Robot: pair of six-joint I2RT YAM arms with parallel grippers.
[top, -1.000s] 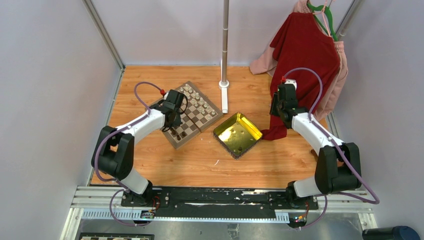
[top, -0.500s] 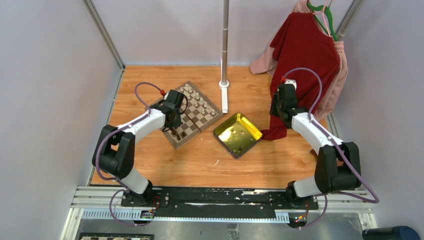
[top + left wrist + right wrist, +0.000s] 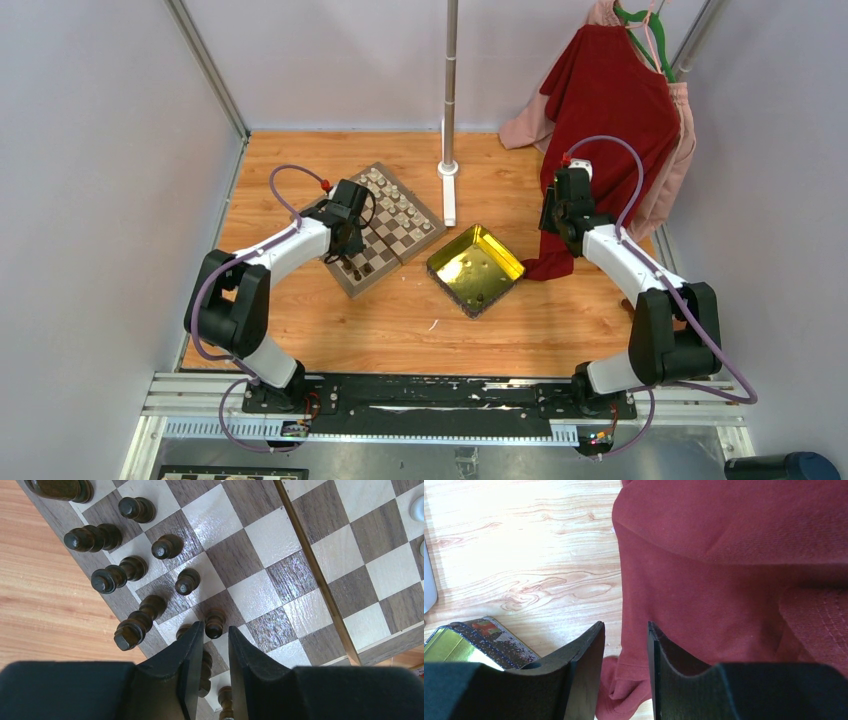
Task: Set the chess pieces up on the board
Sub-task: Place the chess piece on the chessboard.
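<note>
My left pincer (image 3: pixel 216 632), at left, hangs over the near corner of the board (image 3: pixel 260 545). Its jaws have just eased a little apart and clamp nothing. A dark pawn (image 3: pixel 215 622) stands upright on a dark square at their tips, and I judge it newly let go. The arm itself has not shifted in the overhead view. If so, this pawn is placed, and the next move is to lift clear without knocking it.

Beside the pawn, more dark pieces (image 3: pixel 112 575) stand in two rows along that edge. Pale pieces (image 3: pixel 385 190) line the far edge. The board lies at an angle on the table (image 3: pixel 500 330).

Centre: a shiny yellow tray (image 3: pixel 475 268) sits just right of the board. There are specks in it, too small to name.

Right: my right pincer (image 3: pixel 625 630) hovers with its jaws apart and empty, above the hem of a red shirt (image 3: pixel 724 570).

Views compared: only the left wrist camera shows the gap between the jaws and each dark piece singly. Only the overhead view shows both arms, the whole board and the inside of the tray. The right wrist camera catches just one corner of the tray and no pieces at all.
</note>
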